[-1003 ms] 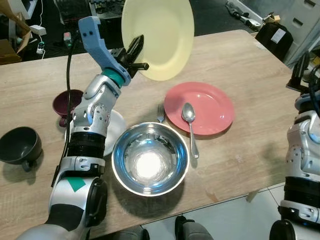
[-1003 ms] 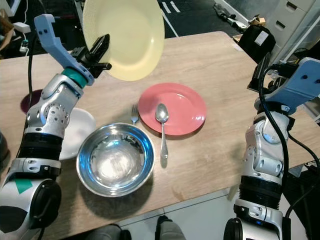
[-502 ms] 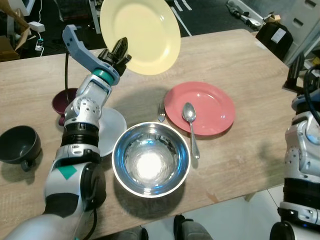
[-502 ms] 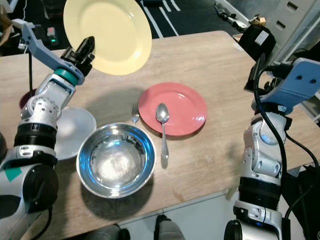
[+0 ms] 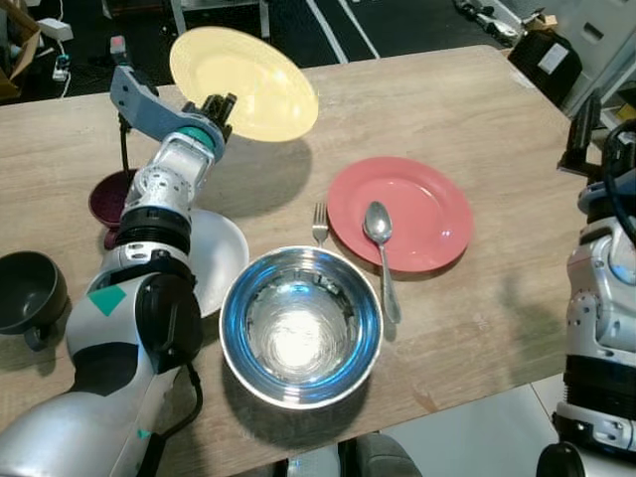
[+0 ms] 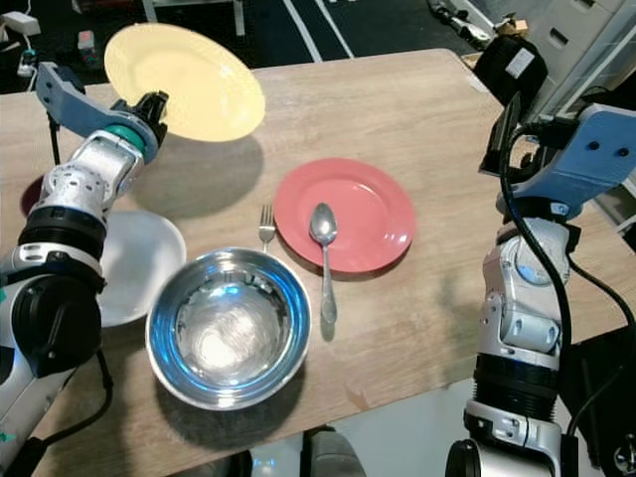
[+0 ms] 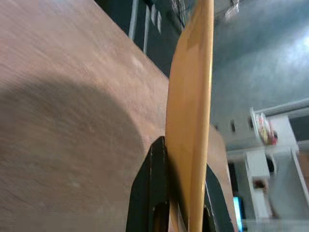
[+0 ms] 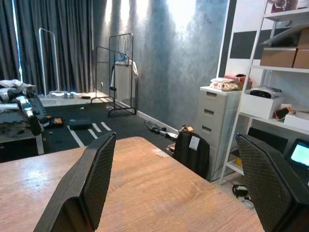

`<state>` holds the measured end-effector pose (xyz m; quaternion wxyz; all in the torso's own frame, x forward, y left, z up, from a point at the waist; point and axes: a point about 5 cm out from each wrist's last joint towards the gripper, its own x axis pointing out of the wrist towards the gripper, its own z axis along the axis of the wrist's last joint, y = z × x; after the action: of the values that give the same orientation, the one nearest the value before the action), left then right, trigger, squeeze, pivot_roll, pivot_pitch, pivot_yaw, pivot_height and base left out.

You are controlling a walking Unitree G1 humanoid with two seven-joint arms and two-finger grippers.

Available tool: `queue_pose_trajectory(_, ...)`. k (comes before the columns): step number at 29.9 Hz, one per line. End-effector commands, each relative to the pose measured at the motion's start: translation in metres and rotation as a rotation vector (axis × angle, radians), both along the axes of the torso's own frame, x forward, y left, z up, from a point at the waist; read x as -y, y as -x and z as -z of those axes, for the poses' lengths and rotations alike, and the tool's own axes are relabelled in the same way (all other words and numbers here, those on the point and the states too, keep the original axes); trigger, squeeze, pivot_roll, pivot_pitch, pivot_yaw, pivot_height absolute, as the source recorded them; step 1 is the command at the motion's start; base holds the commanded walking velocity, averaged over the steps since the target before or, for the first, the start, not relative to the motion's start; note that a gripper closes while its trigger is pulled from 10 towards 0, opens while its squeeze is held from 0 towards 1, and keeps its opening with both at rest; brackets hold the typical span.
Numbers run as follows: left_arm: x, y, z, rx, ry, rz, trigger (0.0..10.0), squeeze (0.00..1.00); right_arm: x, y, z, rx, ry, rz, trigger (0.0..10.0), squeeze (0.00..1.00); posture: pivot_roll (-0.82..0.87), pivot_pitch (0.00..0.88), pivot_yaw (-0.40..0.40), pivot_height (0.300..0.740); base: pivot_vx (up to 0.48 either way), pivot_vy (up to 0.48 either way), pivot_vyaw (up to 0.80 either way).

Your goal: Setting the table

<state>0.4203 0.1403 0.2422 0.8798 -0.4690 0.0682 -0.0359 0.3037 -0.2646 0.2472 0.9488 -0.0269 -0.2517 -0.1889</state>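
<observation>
The left gripper (image 5: 216,107) is clamping the rim of the yellow plate (image 5: 243,81) between its two black fingers (image 7: 150,193), and it is holding this plate in the air above the far side of the wooden table (image 5: 477,129), tilted and casting a shadow on the wood under it. Taking the steel bowl (image 5: 301,324) as the landmark, the yellow plate is hanging well beyond the bowl and toward the robot's left. The pink plate (image 5: 417,204) is lying just beyond the bowl on the robot's right, and a spoon (image 5: 380,248) is resting with its head on this plate and its handle reaching off the rim, just beside the bowl. A fork (image 5: 320,223) is lying between the bowl and the pink plate, almost touching the bowl's far edge. A white plate (image 5: 221,260) is sitting just to the left of the bowl, partly covered by the left arm. A dark red cup (image 5: 107,199) and a dark grey cup (image 5: 28,293) are standing further to the left of the bowl. The right gripper (image 8: 178,183) is staying raised beside the table's right end with its fingers spread wide apart, holding nothing.
</observation>
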Motion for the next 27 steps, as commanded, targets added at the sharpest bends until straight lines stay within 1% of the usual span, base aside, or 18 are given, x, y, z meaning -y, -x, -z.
queue_pose_trajectory(1, 0.012, 0.000, -0.006, -0.006, -0.034, 0.050, 10.0, 0.00, 0.001, 0.002, 0.002, -0.009, -0.003, 0.008, 10.0, 0.00, 0.05, 0.102, 0.041, 0.740, 0.000, 0.000, 0.00)
queue_pose_trajectory(2, 0.017, 0.002, -0.006, -0.013, -0.040, 0.074, 10.0, 0.00, 0.000, 0.002, 0.003, -0.009, -0.004, 0.007, 10.0, 0.00, 0.05, 0.104, 0.044, 0.740, 0.000, 0.000, 0.00)
queue_pose_trajectory(4, 0.017, 0.002, -0.006, -0.013, -0.040, 0.074, 10.0, 0.00, 0.000, 0.002, 0.003, -0.009, -0.004, 0.007, 10.0, 0.00, 0.05, 0.104, 0.044, 0.740, 0.000, 0.000, 0.00)
queue_pose_trajectory(7, 0.027, 0.015, 0.003, -0.020, -0.144, 0.159, 10.0, 0.00, 0.001, 0.004, 0.004, -0.013, -0.006, 0.008, 10.0, 0.00, 0.05, 0.106, 0.045, 0.740, 0.000, 0.000, 0.00)
queue_pose_trajectory(8, 0.027, 0.019, 0.006, -0.025, -0.161, 0.152, 10.0, 0.00, 0.001, 0.005, 0.004, -0.016, -0.008, 0.009, 10.0, 0.00, 0.06, 0.107, 0.047, 0.740, 0.000, 0.000, 0.00)
queue_pose_trajectory(10, 0.027, 0.019, 0.006, -0.025, -0.161, 0.152, 10.0, 0.00, 0.001, 0.005, 0.004, -0.016, -0.008, 0.009, 10.0, 0.00, 0.06, 0.107, 0.047, 0.740, 0.000, 0.000, 0.00)
queue_pose_trajectory(12, 0.023, 0.023, 0.011, -0.044, -0.168, 0.127, 10.0, 0.00, 0.001, 0.005, 0.005, -0.021, -0.013, 0.010, 10.0, 0.00, 0.06, 0.107, 0.047, 0.740, 0.000, 0.000, 0.00)
queue_pose_trajectory(13, 0.022, 0.027, 0.015, -0.060, -0.170, 0.121, 10.0, 0.56, 0.001, 0.005, 0.006, -0.023, -0.016, 0.008, 10.0, 0.00, 0.07, 0.107, 0.044, 0.740, 0.000, 0.000, 0.00)
queue_pose_trajectory(15, 0.022, 0.028, 0.016, -0.070, -0.172, 0.120, 10.0, 0.56, 0.001, 0.005, 0.007, -0.024, -0.018, 0.007, 10.0, 0.00, 0.07, 0.107, 0.044, 0.740, 0.000, 0.000, 0.00)
queue_pose_trajectory(16, 0.024, 0.031, 0.018, -0.075, -0.174, 0.127, 10.0, 1.00, 0.000, 0.004, 0.007, -0.025, -0.019, 0.004, 10.0, 0.00, 0.07, 0.107, 0.043, 0.740, 0.000, 0.000, 0.00)
queue_pose_trajectory(20, 0.028, 0.035, 0.021, -0.085, -0.169, 0.150, 10.0, 1.00, -0.001, 0.002, 0.006, -0.025, -0.019, -0.002, 10.0, 0.00, 0.07, 0.105, 0.043, 0.740, 0.000, 0.000, 0.00)
queue_pose_trajectory(22, 0.032, 0.040, 0.020, -0.061, -0.182, 0.163, 10.0, 1.00, -0.001, 0.002, 0.005, -0.024, -0.020, -0.003, 10.0, 0.00, 0.07, 0.104, 0.041, 0.740, 0.000, 0.000, 0.00)
queue_pose_trajectory(23, 0.032, 0.040, 0.020, -0.061, -0.182, 0.163, 10.0, 1.00, -0.001, 0.002, 0.005, -0.024, -0.020, -0.003, 10.0, 0.00, 0.07, 0.104, 0.041, 0.740, 0.000, 0.000, 0.00)
queue_pose_trajectory(25, 0.039, 0.048, 0.010, 0.033, -0.215, 0.211, 10.0, 1.00, -0.001, 0.002, 0.005, -0.024, -0.021, -0.003, 10.0, 0.00, 0.07, 0.104, 0.041, 0.740, 0.000, 0.000, 0.00)
queue_pose_trajectory(26, 0.039, 0.048, 0.010, 0.033, -0.215, 0.211, 10.0, 1.00, -0.001, 0.002, 0.005, -0.024, -0.021, -0.003, 10.0, 0.00, 0.07, 0.104, 0.041, 0.740, 0.000, 0.000, 0.00)
queue_pose_trajectory(27, 0.044, 0.052, 0.003, 0.097, -0.231, 0.255, 10.0, 1.00, -0.001, 0.002, 0.005, -0.024, -0.022, -0.003, 10.0, 0.00, 0.07, 0.104, 0.041, 0.740, 0.000, 0.000, 0.00)
